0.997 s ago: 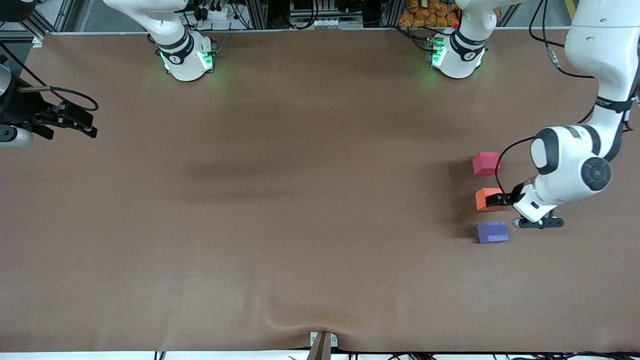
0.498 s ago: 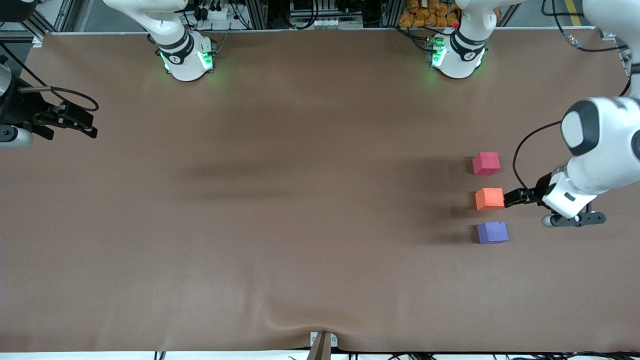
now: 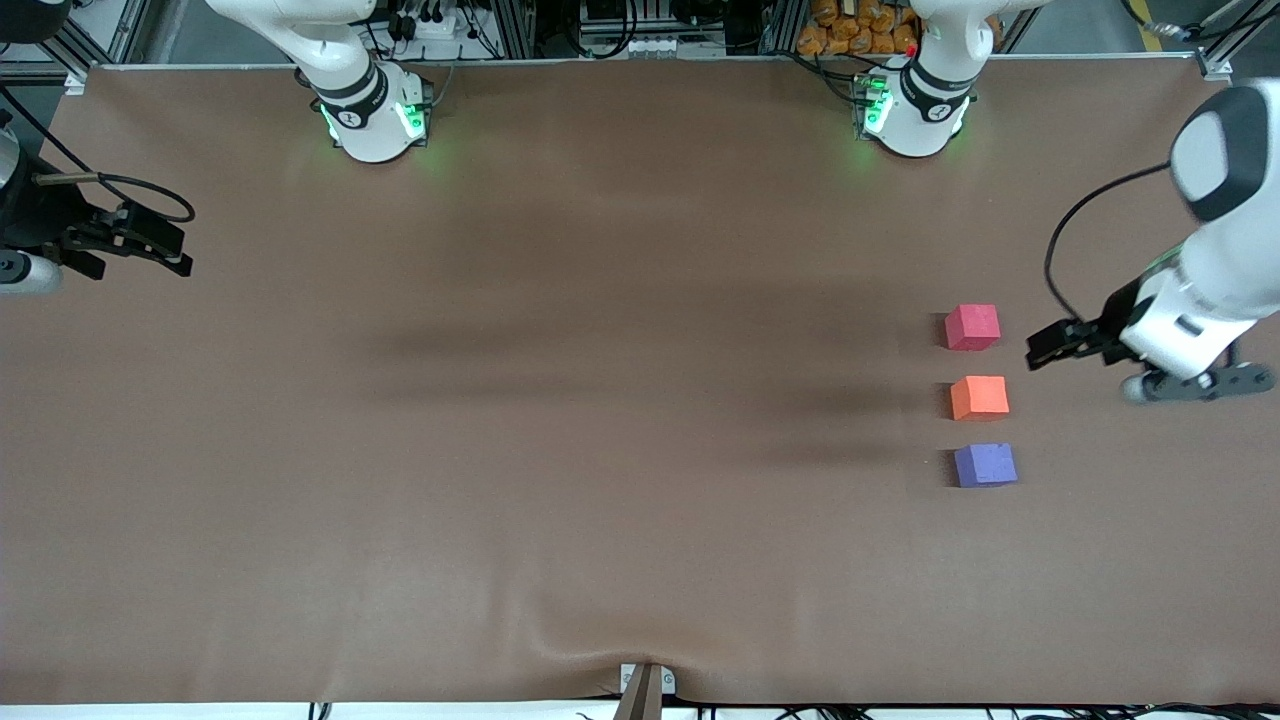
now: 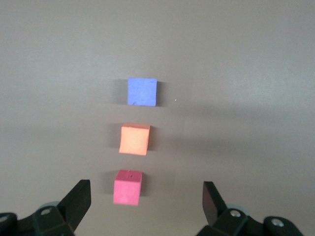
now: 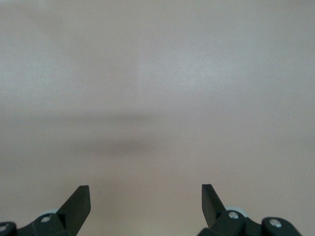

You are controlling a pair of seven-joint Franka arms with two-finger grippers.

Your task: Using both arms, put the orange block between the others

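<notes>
The orange block (image 3: 979,397) sits on the brown table (image 3: 600,450) squarely between its two neighbours: the red-pink cube (image 3: 972,327) is farther from the front camera than it, and the purple-blue cube (image 3: 985,465) is nearer. The three make a neat evenly gapped line toward the left arm's end of the table, none touching. To my eye the placement is done, which would explain why nothing is being held.

The left gripper (image 3: 1050,345) hangs over bare table just beside the red-pink cube, its jaws spread wide and empty; the left wrist view looks down on all three cubes between its fingers (image 4: 78,199). The right gripper (image 3: 150,245) waits well apart from the orange block at the right arm's end, jaws also wide with only bare table under them.

A second ago the left gripper was right at the orange block; since then it has pulled away and up, leaving the block exactly where it was. The right arm has not moved.
</notes>
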